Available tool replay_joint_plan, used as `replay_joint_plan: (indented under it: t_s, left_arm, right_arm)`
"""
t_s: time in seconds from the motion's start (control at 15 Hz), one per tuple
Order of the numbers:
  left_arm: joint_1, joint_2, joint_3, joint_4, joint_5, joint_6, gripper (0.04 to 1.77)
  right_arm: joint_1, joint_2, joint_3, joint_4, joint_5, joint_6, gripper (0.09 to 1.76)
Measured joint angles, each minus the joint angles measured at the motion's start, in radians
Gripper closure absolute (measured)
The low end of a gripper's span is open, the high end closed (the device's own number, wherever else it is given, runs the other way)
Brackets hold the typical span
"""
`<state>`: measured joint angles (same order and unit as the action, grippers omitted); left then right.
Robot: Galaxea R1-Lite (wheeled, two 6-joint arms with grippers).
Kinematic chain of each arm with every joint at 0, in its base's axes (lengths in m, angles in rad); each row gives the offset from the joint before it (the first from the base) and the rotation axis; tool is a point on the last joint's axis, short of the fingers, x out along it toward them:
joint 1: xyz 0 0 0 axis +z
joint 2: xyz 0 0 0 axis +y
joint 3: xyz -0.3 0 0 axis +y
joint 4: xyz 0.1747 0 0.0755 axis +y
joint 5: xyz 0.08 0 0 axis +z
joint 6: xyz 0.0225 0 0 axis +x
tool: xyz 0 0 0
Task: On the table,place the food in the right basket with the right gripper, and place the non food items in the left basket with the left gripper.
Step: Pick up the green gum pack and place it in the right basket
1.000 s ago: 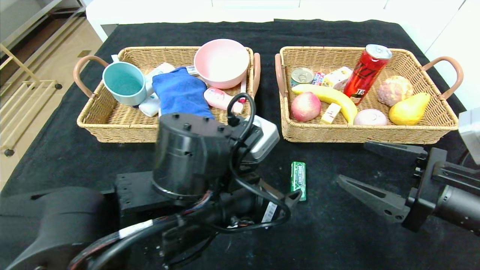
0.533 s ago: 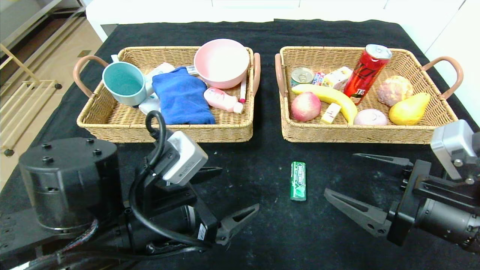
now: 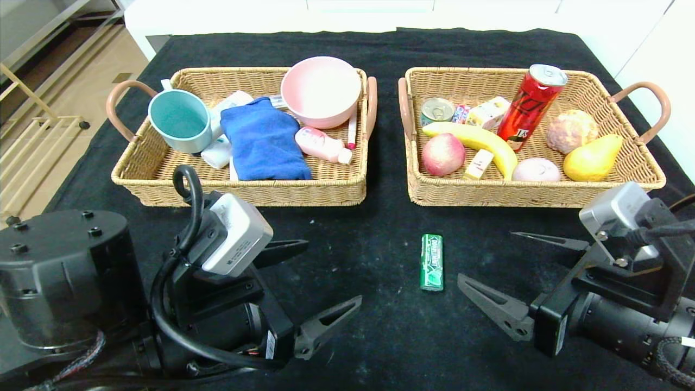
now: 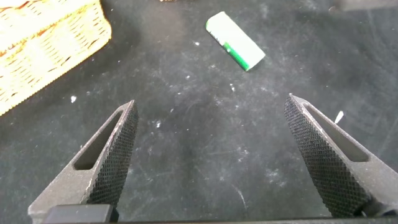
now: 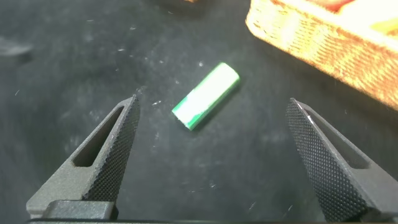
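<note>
Both arms are shifting: the left gripper (image 3: 304,296) is pulling back, jaws spread and empty, while the right gripper (image 3: 502,277), also wide open, is closing on the green gum pack (image 3: 432,262) lying between them, before the right basket (image 3: 535,195). Sorting is nearly finishing; next the right gripper likely needs lowering astride it.

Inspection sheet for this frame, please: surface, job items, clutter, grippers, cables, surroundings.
Surface: black cloth table, dusty specks.
Job's things: green gum pack lies alone on the cloth between the grippers; left basket holds cup, blue cloth, pink bowl, bottles; right basket holds banana, apple, pear, cans, snacks.
Clutter: nothing seen.
Grippers: left gripper open, empty, low over the cloth; right gripper open, empty, facing the gum.
Cables: black cable looped at the left wrist camera.
Surroundings: wooden rack on the floor at left.
</note>
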<state>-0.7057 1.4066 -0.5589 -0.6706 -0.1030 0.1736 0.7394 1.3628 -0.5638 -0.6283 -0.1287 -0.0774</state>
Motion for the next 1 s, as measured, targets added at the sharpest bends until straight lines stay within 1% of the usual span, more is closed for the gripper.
replay_joint_plan:
  t_s: [0.13, 0.27, 0.33, 0.47, 0.67, 0.73, 0.8, 1.0]
  left_arm:
    - [-0.001, -0.003, 0.000, 0.000, -0.003, 0.000, 0.11]
    - [-0.002, -0.006, 0.000, -0.002, -0.006, 0.000, 0.11]
    - [-0.002, -0.008, 0.000, -0.003, -0.011, 0.000, 0.11]
    - [-0.003, -0.012, 0.000, -0.006, -0.011, -0.001, 0.11]
    - [-0.001, -0.022, -0.001, -0.006, -0.008, 0.000, 0.10]
    - [0.000, -0.026, -0.001, -0.004, -0.008, 0.001, 0.10]
    - [0.000, -0.032, -0.001, -0.004, -0.008, 0.000, 0.10]
    - [0.001, -0.050, -0.001, 0.000, -0.009, 0.001, 0.10]
  right_arm:
    - [0.093, 0.011, -0.074, 0.107, -0.151, 0.118, 0.14]
    - [0.149, 0.042, -0.162, 0.223, -0.275, 0.232, 0.14]
    - [0.165, 0.064, -0.197, 0.261, -0.318, 0.275, 0.14]
    - [0.183, 0.111, -0.247, 0.297, -0.383, 0.310, 0.14]
    - [0.190, 0.192, -0.309, 0.302, -0.504, 0.318, 0.14]
    - [0.191, 0.220, -0.338, 0.312, -0.526, 0.318, 0.14]
    - [0.193, 0.242, -0.372, 0.358, -0.537, 0.319, 0.14]
    - [0.193, 0.284, -0.513, 0.618, -0.542, 0.365, 0.14]
